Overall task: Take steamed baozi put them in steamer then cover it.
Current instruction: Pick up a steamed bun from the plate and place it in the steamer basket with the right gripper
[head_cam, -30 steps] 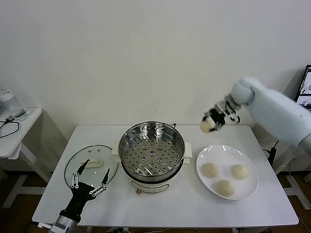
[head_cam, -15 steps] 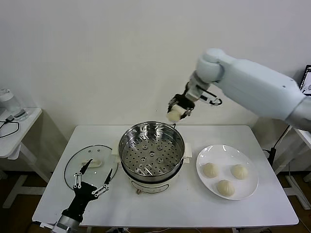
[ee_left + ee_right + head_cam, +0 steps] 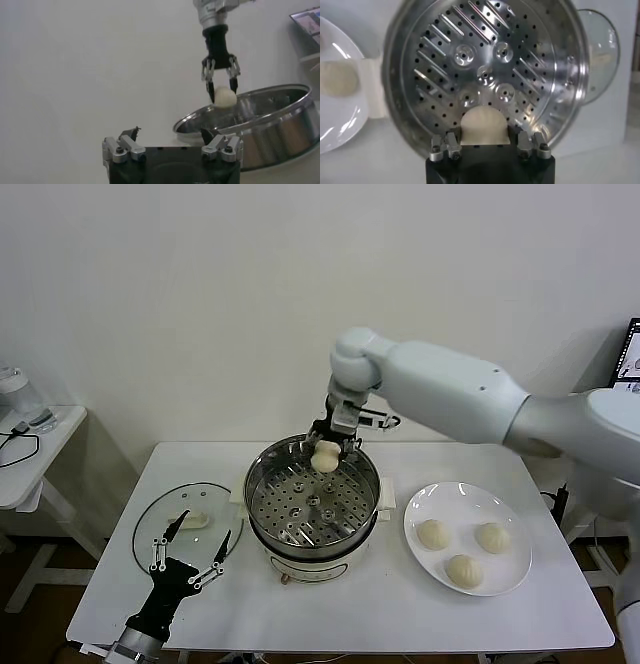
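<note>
I have the right hand (image 3: 327,446) over the far rim of the steamer (image 3: 312,496), its fingers closed on one steamed baozi (image 3: 325,456) that hangs just above the perforated tray (image 3: 485,70). From the right wrist the bun (image 3: 485,126) sits between the pads, with the tray holes spread out beneath it. Three more baozi (image 3: 465,549) lie on the white plate (image 3: 430,502), which rests on the tabletop (image 3: 380,604) to the right of the steamer. The cover (image 3: 150,524) lies flat on the tabletop to the left of the steamer, handle up. My left hand (image 3: 185,569) waits raised at the near edge beside the cover, fingers spread wide and holding nothing
</note>
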`<action>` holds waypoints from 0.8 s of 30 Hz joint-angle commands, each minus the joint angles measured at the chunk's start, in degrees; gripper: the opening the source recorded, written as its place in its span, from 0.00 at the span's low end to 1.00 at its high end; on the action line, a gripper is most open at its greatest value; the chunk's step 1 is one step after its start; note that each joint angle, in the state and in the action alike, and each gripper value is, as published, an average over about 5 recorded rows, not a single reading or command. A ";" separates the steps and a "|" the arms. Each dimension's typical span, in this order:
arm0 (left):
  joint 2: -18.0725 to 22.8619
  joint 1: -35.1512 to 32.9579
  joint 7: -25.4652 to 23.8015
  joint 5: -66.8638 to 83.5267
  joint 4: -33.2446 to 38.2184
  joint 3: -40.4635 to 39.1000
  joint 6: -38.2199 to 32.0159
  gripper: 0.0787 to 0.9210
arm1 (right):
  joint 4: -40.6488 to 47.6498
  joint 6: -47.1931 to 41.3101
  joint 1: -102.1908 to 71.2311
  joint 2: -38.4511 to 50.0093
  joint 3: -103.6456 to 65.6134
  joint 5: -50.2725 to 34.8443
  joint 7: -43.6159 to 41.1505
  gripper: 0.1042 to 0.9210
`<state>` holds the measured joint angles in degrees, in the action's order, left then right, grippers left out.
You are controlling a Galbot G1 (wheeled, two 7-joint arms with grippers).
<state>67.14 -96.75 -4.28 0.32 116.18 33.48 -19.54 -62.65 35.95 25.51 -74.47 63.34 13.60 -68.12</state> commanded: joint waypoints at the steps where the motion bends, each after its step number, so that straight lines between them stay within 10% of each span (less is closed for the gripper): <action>1: 0.13 -0.34 0.03 0.02 0.21 0.06 -0.40 0.88 | 4.56 1.22 -3.78 -4.62 -0.26 5.15 0.16 0.66; 13: 0.12 -0.12 0.25 0.02 0.16 0.12 -0.75 0.88 | 9.28 2.59 -5.11 -7.98 -2.25 9.21 1.49 0.67; 24: 0.11 0.03 0.25 0.03 -0.03 0.25 -0.69 0.88 | 0.42 0.40 0.17 -0.76 -3.46 0.04 0.06 0.88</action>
<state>67.23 -96.79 -4.05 0.35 116.25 33.82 -20.33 -58.10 37.62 22.80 -78.93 60.80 18.55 -67.13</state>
